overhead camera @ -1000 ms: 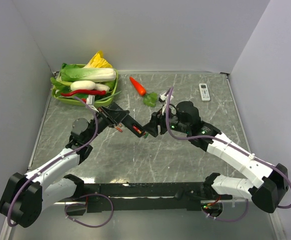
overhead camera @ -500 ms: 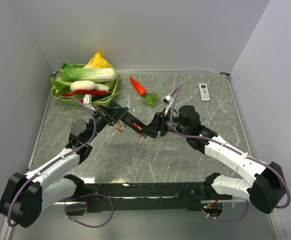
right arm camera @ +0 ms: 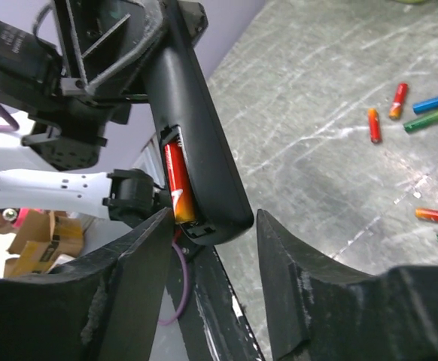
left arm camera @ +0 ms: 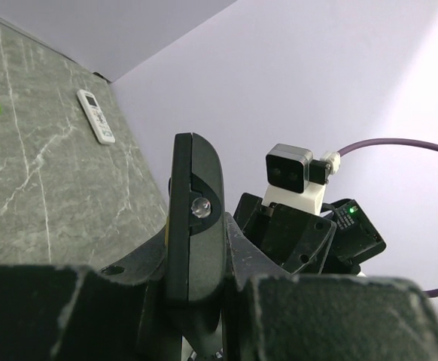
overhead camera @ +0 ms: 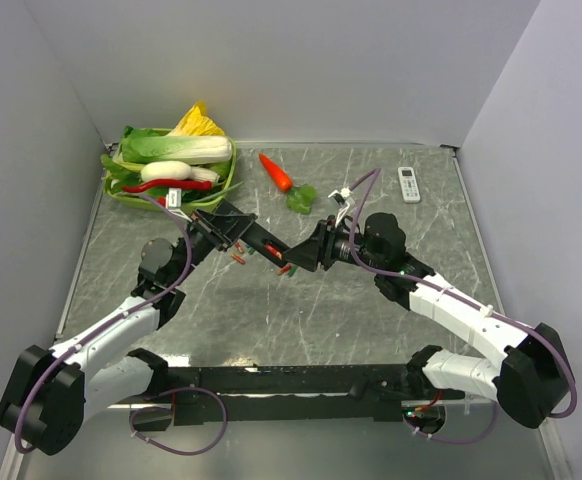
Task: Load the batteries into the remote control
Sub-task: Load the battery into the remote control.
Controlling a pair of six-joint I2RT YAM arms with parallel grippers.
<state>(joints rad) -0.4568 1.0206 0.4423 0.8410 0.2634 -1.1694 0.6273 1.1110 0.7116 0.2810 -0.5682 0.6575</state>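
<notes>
My left gripper is shut on the black remote control and holds it above the table with its free end toward the right arm. From the left wrist the remote control stands edge-on between my left gripper's fingers. Its back compartment is uncovered, with a red-orange battery lying in it. My right gripper is open and straddles the remote control's end; one finger is at the battery's edge, the other stands off. Several loose batteries lie on the table.
A green tray of vegetables sits at the back left. A carrot and a green leaf lie behind the grippers. A white remote lies at the back right. Two small red batteries lie under the held remote.
My right gripper has barely moved, but its wrist has turned. The left arm and the remote have barely moved.
</notes>
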